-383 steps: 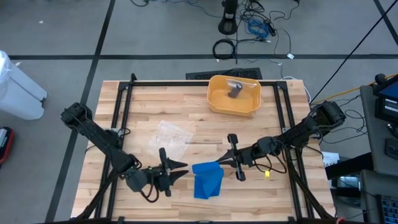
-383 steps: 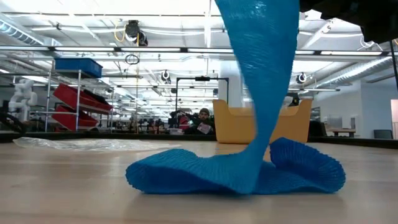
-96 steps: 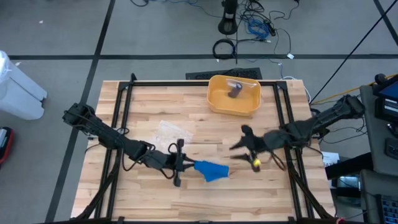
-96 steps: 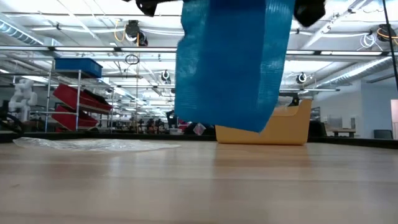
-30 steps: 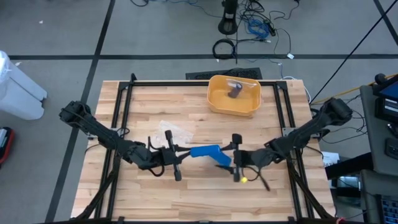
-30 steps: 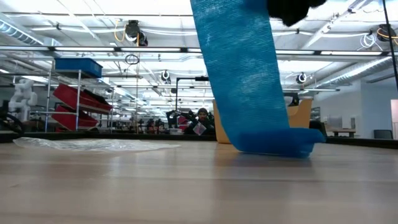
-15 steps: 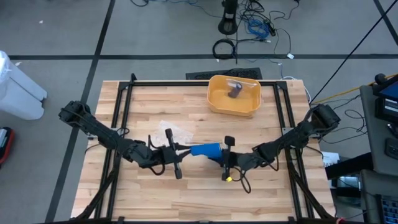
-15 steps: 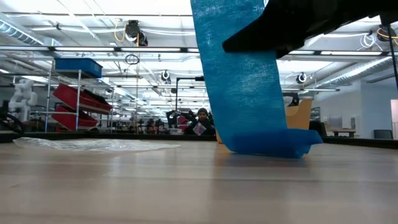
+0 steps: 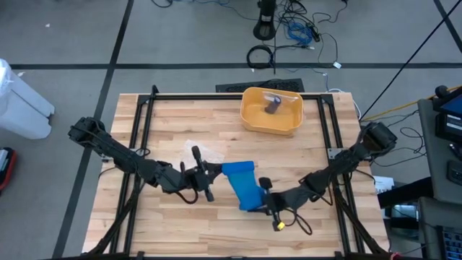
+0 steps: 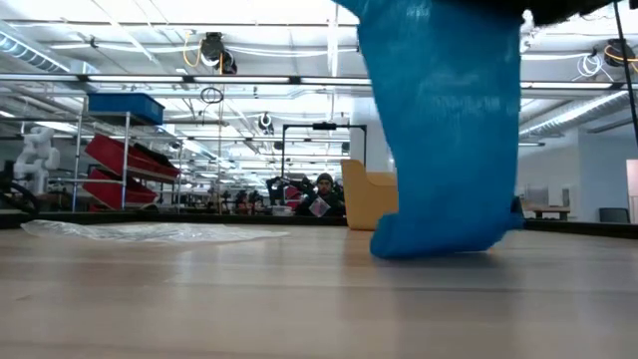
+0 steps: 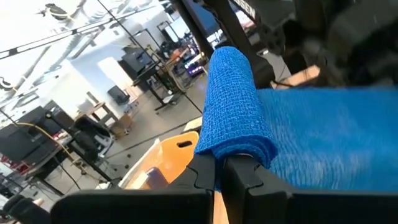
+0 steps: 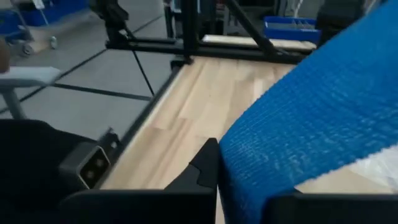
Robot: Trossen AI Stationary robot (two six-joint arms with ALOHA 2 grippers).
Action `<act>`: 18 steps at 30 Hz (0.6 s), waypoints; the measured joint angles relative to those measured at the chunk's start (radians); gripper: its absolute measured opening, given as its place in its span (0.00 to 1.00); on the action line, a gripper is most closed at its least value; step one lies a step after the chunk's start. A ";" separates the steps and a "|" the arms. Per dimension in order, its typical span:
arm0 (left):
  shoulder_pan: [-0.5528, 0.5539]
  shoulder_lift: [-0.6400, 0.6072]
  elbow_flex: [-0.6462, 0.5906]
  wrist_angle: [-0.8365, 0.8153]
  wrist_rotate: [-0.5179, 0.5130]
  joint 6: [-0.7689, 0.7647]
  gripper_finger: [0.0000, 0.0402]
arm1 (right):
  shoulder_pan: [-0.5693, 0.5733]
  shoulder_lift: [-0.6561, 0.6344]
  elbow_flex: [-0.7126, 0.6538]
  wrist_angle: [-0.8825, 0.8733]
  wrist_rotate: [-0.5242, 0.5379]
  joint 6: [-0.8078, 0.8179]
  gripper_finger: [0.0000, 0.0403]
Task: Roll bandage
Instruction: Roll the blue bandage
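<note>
Two claws, left (image 9: 211, 175) and right (image 9: 261, 198), clamp the blue woven bandage strip (image 9: 244, 184); keep it taut from nine to four o'clock while rolling.

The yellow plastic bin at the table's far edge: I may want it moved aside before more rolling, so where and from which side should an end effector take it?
Grip the yellow plastic bin by its near wall, coming from above. It sits open-topped with a thin upright rim that fingers could likely straddle, and a dark object lies in the middle, so the rim probably serves better than reaching inside.
</note>
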 joint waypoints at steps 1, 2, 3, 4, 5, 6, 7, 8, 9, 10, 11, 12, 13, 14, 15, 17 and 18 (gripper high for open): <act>0.000 0.000 0.000 -0.011 -0.001 -0.002 0.02 | 0.004 -0.008 0.000 0.004 -0.004 0.000 0.00; 0.000 0.000 0.000 -0.024 -0.002 -0.015 0.02 | 0.006 -0.016 0.000 0.013 -0.022 0.000 0.00; 0.000 0.000 0.000 -0.037 -0.007 -0.026 0.02 | 0.007 -0.023 0.000 0.021 -0.041 0.000 0.00; 0.000 0.001 0.000 -0.048 -0.016 -0.040 0.02 | 0.007 -0.027 0.000 0.036 -0.056 0.000 0.00; 0.000 0.001 0.000 -0.057 -0.028 -0.049 0.02 | 0.007 -0.031 0.000 0.053 -0.072 0.000 0.00; 0.000 0.001 0.000 -0.067 -0.041 -0.054 0.02 | 0.007 -0.036 0.000 0.068 -0.084 0.000 0.00; 0.000 0.001 0.000 -0.078 -0.050 -0.062 0.02 | 0.007 -0.039 0.000 0.083 -0.096 0.000 0.00; 0.000 0.001 0.000 -0.089 -0.054 -0.077 0.02 | 0.007 -0.041 0.000 0.095 -0.099 0.000 0.00; 0.000 0.001 0.000 -0.101 -0.057 -0.088 0.02 | 0.007 -0.043 0.000 0.106 -0.101 0.000 0.00; 0.000 0.001 0.000 -0.107 -0.063 -0.102 0.02 | 0.006 -0.046 0.000 0.116 -0.102 0.000 0.00; 0.000 0.003 0.000 -0.111 -0.068 -0.107 0.02 | 0.003 -0.051 0.000 0.119 -0.102 0.000 0.00; 0.000 0.007 0.000 -0.116 -0.069 -0.116 0.02 | -0.002 -0.053 0.003 0.128 -0.102 0.001 0.00; 0.000 0.011 0.000 -0.128 -0.069 -0.129 0.02 | -0.007 -0.053 0.010 0.135 -0.103 0.010 0.00; 0.001 0.018 0.000 -0.142 -0.070 -0.152 0.02 | -0.012 -0.053 0.019 0.139 -0.103 0.022 0.00; 0.003 0.027 0.000 -0.154 -0.071 -0.170 0.02 | -0.019 -0.053 0.034 0.138 -0.104 0.032 0.00; 0.007 0.046 0.000 -0.178 -0.071 -0.192 0.02 | -0.033 -0.053 0.066 0.132 -0.124 0.044 0.00; 0.007 0.057 -0.001 -0.187 -0.071 -0.204 0.02 | -0.039 -0.053 0.081 0.131 -0.139 0.046 0.00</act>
